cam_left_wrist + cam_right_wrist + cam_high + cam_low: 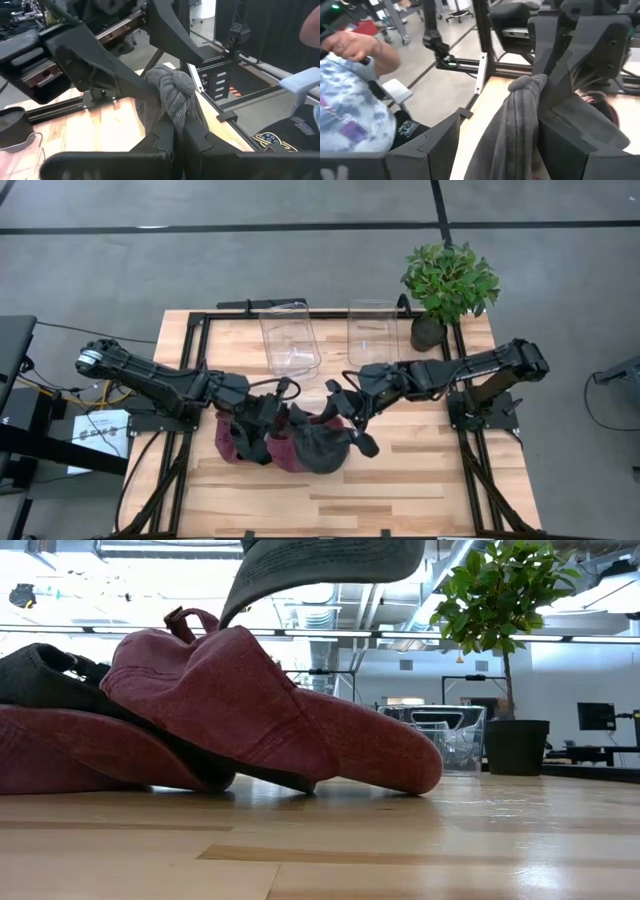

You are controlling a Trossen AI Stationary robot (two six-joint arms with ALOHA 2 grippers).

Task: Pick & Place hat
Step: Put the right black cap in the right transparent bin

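A dark grey hat (320, 442) hangs in the air over a pile of maroon hats (235, 442) lying on the wooden table. My left gripper (177, 142) comes from the table's left and is shut on bunched grey cloth. From the table's right, my right gripper (512, 150) stands partly open, with the grey hat (512, 125) running between its fingers. In the low view the grey hat's brim (320, 565) floats above the maroon hats (250, 710), and a dark hat (40, 675) lies among them at the left. My left gripper pinches a bunched fold of the grey hat (175, 107) between its two fingers, coming nearly level from the table's left. The hat is lifted clear of the pile and hangs below and beyond the fingers. My right gripper's fingers stand on either side of the grey cloth; whether one finger (570, 145) touches it I cannot tell.
Two clear plastic bins (290, 340) (373, 330) stand at the table's far side, and a potted plant (448, 280) sits at the far right corner. Bare wood lies along the near edge (400, 500). A person (350, 105) sits at the table's near side.
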